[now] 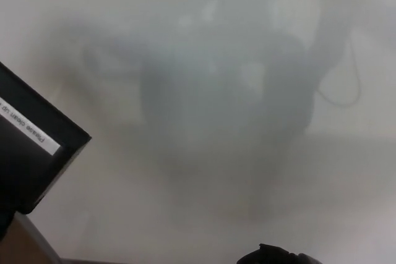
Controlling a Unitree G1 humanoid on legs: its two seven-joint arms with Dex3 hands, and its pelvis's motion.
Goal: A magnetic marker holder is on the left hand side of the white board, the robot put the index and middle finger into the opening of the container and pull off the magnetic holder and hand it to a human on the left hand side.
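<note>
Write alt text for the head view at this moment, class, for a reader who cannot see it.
A black magnetic marker holder with a white printed label juts in from the left edge, tilted, in front of a glossy whiteboard that shows only blurred grey reflections. Part of a black robot hand peeks up at the bottom edge; its fingers cannot be made out.

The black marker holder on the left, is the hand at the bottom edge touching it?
Apart. In the head view the black marker holder sits at the left edge, and bare whiteboard separates it from the right hand.
</note>
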